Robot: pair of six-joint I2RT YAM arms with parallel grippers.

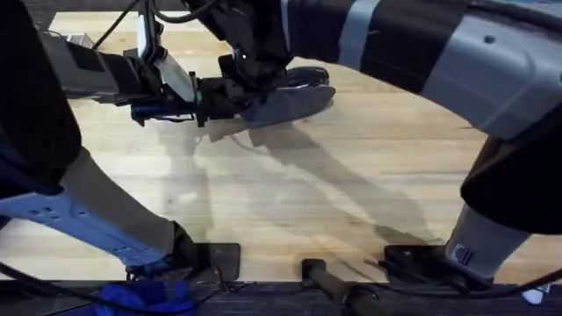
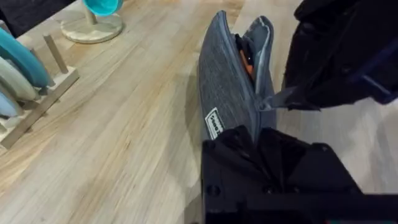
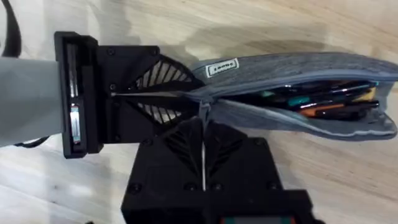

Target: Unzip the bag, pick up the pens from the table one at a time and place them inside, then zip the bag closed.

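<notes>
While both jaws pinch its end, the bag [image 3: 292, 87] — grey woven fabric — gapes over pens [image 3: 323, 102].

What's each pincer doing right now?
Left pincer: shut on the bag, at its end.
Right pincer: shut on the zipper pull.

bag [image 3: 292, 71]: showing blue-grey woven fabric with a small white label
pens [image 3: 323, 102]: showing dark, teal and orange inside the bag
desk [image 1: 351, 175]: showing pale wood with fine grain
pincers: both showing black, left [image 3: 186, 93], right [image 3: 203, 134]
rack [image 2: 31, 93]: holding teal plates on pale wood
</notes>
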